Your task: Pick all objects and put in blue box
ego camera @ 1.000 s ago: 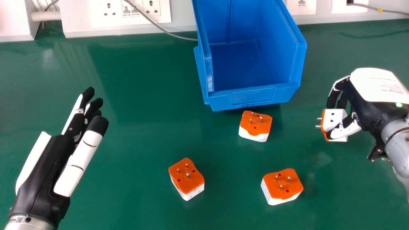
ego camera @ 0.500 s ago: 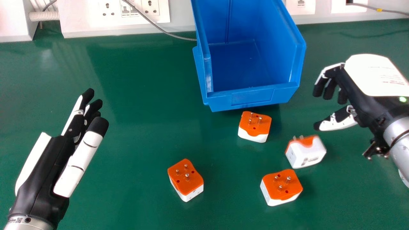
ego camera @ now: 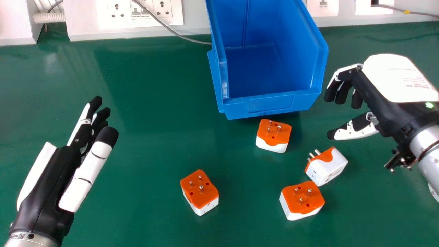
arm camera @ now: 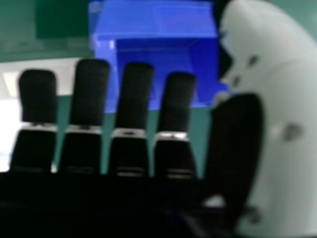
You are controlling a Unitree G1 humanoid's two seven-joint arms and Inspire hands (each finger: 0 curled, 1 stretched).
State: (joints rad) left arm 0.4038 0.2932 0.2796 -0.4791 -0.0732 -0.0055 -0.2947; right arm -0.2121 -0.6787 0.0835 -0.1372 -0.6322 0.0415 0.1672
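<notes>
Blue box (ego camera: 274,103): stands at back of green tabletop (ego camera: 144,147), R of ctr in head view, open top facing up. Front adapter (ego camera: 271,135): lies pins up, just before box. L adapter (ego camera: 200,192): lies pins up, well apart from rest, nearer robot. R adapter (ego camera: 301,200): lies pins up too. Tipped adapter (ego camera: 327,166): lies just behind that one, orange end w/ pins aimed twd L; can't tell if touching. R hand (ego camera: 375,92): hangs beyond tipped adapter, R of box, fingers (ego camera: 342,93) & thumb (ego camera: 358,131) well apart, w/ nothing btwn. L hand (ego camera: 51,171): hangs at L side, stretched open, empty.
</notes>
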